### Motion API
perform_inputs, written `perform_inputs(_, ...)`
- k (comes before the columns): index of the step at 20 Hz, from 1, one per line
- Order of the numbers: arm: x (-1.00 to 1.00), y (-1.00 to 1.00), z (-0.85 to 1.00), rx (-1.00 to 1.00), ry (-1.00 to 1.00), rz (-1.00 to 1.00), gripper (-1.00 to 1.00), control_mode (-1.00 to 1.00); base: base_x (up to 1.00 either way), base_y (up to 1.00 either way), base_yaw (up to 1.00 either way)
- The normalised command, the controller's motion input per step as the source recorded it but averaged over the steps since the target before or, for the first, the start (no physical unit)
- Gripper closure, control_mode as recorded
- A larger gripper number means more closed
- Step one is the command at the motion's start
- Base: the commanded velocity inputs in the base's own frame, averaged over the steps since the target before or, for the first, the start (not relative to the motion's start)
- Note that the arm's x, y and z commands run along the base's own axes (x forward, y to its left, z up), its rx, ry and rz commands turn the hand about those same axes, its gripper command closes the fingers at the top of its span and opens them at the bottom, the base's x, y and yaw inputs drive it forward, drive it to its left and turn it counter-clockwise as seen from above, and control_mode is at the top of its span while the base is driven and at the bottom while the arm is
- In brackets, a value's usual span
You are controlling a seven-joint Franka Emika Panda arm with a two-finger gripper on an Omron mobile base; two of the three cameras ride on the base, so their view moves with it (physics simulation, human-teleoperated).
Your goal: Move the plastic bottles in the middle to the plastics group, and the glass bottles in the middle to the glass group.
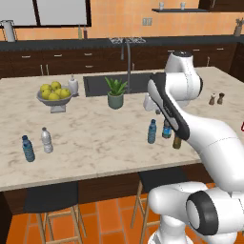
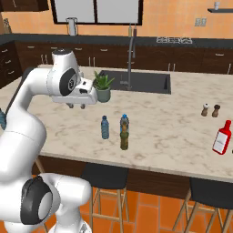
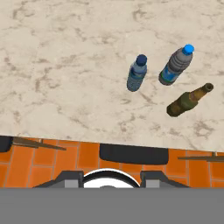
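End effector [image 2: 76, 105] above counter, grip state unclear, olive-amber narrow-necked glass bottle [image 3: 189, 100] upright

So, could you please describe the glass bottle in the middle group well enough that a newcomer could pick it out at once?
Start at the marble island counter and find the potted plant beside the sink. Between the plant and the counter's near edge stand three small bottles close together. The glass bottle is nearest that edge: olive-brown with a narrow neck and no blue cap, unlike the light blue bottle and the darker labelled bottle.

light blue plastic bottle [image 3: 137, 73]: upright, mid-counter
dark plastic bottle [image 3: 175, 65]: upright, just beside
amber-green glass bottle [image 3: 189, 100]: upright, near counter edge
plastics group [image 1: 37, 144]: two bottles upright, far left
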Motion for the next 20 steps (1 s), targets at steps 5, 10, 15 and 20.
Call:
perform_inputs(5,0.0,-0.12,-0.09,0.0,0.0,0.0,-1.0,-1.0,0.0,0.0,0.0)
perform_inputs(10,0.02,-0.52,-0.24,0.05,0.0,0.0,-1.0,-1.0,0.0,0.0,0.0)
perform_inputs(15,0.1,-0.61,-0.2,0.03,0.0,0.02,-1.0,-1.0,0.0,0.0,0.0)
perform_inputs(20,0.28,-0.59,-0.21,0.02,0.05,0.01,-1.0,-1.0,0.0,0.0,0.0)
